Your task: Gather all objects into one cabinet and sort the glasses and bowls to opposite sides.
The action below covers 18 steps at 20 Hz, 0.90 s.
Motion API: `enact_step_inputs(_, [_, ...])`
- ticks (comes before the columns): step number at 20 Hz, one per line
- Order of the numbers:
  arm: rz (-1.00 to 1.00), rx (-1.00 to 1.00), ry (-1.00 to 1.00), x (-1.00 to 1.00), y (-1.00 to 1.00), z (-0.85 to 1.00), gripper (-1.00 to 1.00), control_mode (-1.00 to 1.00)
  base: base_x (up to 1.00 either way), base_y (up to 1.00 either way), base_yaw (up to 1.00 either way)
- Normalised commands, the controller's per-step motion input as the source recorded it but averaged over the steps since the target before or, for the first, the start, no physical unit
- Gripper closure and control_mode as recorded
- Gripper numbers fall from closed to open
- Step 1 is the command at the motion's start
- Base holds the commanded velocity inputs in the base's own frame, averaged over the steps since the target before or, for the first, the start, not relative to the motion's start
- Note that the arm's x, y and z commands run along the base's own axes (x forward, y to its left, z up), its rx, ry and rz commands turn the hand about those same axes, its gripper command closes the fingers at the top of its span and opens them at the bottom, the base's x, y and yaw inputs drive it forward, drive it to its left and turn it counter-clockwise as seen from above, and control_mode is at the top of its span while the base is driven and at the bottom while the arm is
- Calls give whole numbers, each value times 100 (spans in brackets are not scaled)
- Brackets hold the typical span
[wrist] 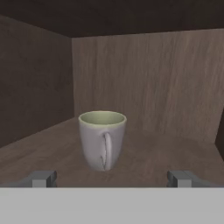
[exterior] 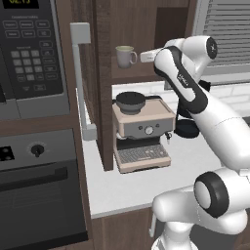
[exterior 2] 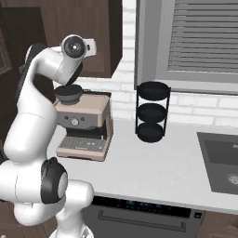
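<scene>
The cream-white mug [wrist: 103, 140] stands upright on the wood shelf of a wall cabinet [wrist: 166, 87], with its handle turned toward the hand. My gripper [wrist: 112, 178] is open just in front of it, fingertips wide apart and level with the mug's base, touching nothing. From the left base view the mug [exterior: 125, 56] sits on the shelf above the coffee machine, and the gripper [exterior: 143, 56] reaches in from its right. I cannot tell which cabinet this is. The bowl, the tumbler and the red mug are out of view.
A beige coffee machine [exterior: 141, 132] stands on the counter under the shelf. An open cabinet door [exterior: 101, 83] with a long pale handle juts out to the left. Microwave [exterior: 29, 53] and oven [exterior: 39, 195] are further left. A black three-tier rack [exterior 2: 152, 111] and sink [exterior 2: 221, 162] lie right.
</scene>
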Motion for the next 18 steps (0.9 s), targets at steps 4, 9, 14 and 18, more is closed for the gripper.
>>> enact_step_inputs(4, [0,0,8,23,7,-11,-100,-100,0,0,0])
enact_step_inputs(9, [0,0,8,18,13,-5,-100,-100,0,0,0])
enact_step_inputs(14, [0,0,3,14,4,0,-100,-100,0,0,0])
enact_step_inputs(18, [0,0,1,31,1,0,-100,-100,0,0,0])
